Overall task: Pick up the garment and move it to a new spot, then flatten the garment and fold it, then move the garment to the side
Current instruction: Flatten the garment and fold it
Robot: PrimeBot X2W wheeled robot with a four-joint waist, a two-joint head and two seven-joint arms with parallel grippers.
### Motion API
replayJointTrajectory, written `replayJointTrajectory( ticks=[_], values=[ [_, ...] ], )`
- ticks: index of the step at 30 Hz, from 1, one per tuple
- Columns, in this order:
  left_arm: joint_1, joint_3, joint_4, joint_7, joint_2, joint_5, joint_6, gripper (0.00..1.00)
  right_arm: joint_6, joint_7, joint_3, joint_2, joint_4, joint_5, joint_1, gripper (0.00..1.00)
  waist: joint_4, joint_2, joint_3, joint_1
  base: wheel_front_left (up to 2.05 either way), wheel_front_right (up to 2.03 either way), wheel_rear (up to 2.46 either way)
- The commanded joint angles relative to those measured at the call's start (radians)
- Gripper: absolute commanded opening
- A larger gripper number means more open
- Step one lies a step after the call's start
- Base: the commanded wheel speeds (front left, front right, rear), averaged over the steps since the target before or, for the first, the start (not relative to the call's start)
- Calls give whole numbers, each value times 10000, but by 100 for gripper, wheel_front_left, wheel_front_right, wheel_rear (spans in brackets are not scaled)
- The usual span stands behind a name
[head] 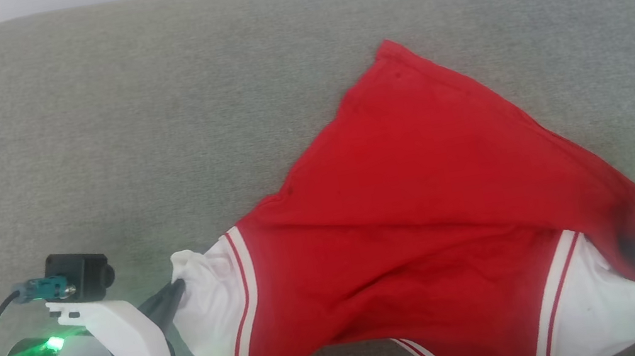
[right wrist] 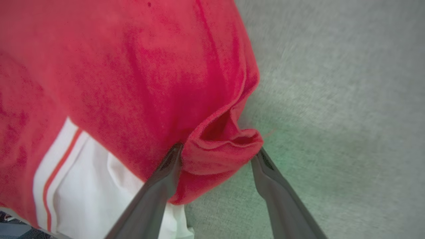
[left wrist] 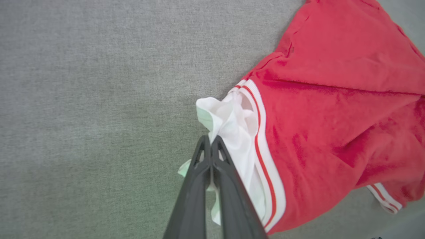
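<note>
Left gripper [left wrist: 211,138] pinches garment [head: 423,199] sleeve — right gripper [right wrist: 219,150] (splayed) straddles red fold.

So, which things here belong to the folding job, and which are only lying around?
Part of the job: the garment, red with white sleeves; the left gripper, shut on one white sleeve; the right gripper, open around a red fold.
Only there: the grey cushion, which just carries the garment.
</note>
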Motion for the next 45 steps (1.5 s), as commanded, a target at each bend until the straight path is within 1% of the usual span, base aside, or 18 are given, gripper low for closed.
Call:
replayJointTrajectory(
  ticks=[1, 6, 8, 10, 13, 14, 16, 20, 23, 26, 31, 35, 38, 39, 40, 42, 45],
  values=[
    [-70, 6, -22, -45, -33, -87, -64, 0, -20, 138, -157, -24, -360, -33, -14, 100, 45, -1, -22, 0, 0, 0, 0],
    [-168, -115, -48, 17, -123, -13, -118, 0, -18, 576, -545, -140, -1681, -197, -277, 100, 301, -1, -56, 0, 0, 0, 0],
    [-220, -208, -24, 43, -224, 50, -160, 0, -20, 588, -509, 34, -2213, -316, -752, 100, 481, -1, -34, 0, 0, 0, 0],
    [-331, -300, -3, 48, -317, 82, -187, 0, -20, 376, -275, 5, -2274, -519, -1261, 100, 647, -1, 14, 0, 0, 0, 0],
    [-533, -422, 58, 108, -463, 178, -278, 0, -20, -47, 323, 75, -1842, -626, -2186, 100, 921, -1, 133, 0, 0, 0, 0],
    [-533, -422, 58, 108, -463, 178, -278, 0, -20, -47, 323, 75, -1842, -626, -2186, 100, 921, -1, 133, 0, 0, 0, 0],
    [-671, -528, 95, 126, -613, 223, -370, 0, -20, -372, 812, -16, -1390, -803, -2960, 100, 1131, -1, 251, 0, 0, 0, 0],
    [-1074, -729, 268, 169, -934, 346, -541, 0, -20, -1048, 1922, -20, -62, -907, -4589, 100, 1604, -1, 526, 0, 0, 0, 0],
    [-1379, -901, 421, 173, -1224, 463, -692, 0, -20, -1564, 2702, 30, 1216, -1016, -5803, 100, 1945, -1, 744, 0, 0, 0, 0],
    [-1669, -1067, 602, 175, -1502, 555, -835, 0, -20, -1768, 3399, 113, 2668, -942, -6831, 100, 2254, -1, 960, 0, 0, 0, 0],
    [-2094, -1319, 941, 157, -1944, 606, -1092, 0, -20, -1522, 4600, 114, 4701, -566, -8146, 100, 2714, -1, 1232, 0, 0, 0, 0],
    [-2336, -1470, 1221, 131, -2205, 673, -1272, 0, -20, -954, 5669, -52, 5824, -138, -8788, 100, 2945, -1, 1360, 0, 0, 0, 0],
    [-2469, -1517, 1409, 86, -2312, 663, -1374, 0, -21, -403, 6430, -202, 6574, 183, -8952, 100, 3025, -1, 1408, 0, 0, 0, 0],
    [-2488, -1512, 1464, 65, -2336, 652, -1402, 0, -20, -185, 6604, -243, 6800, 330, -8970, 41, 3040, -1, 1415, 0, 0, 0, 0],
    [-2493, -1512, 1529, 47, -2366, 637, -1403, 0, -20, -31, 6726, -236, 7019, 527, -9005, 0, 3045, -1, 1418, 0, 0, 0, 0],
    [-2519, -1495, 1651, 50, -2389, 596, -1455, 0, -21, 253, 6989, -279, 7254, 747, -9072, 0, 3027, -1, 1408, 0, 0, 0, 0],
    [-2614, -1405, 1790, 50, -2314, 532, -1483, 0, -25, 44, 7031, -285, 7469, 940, -9381, 0, 2899, -1, 1312, 0, 0, 0, 0]
  ],
)
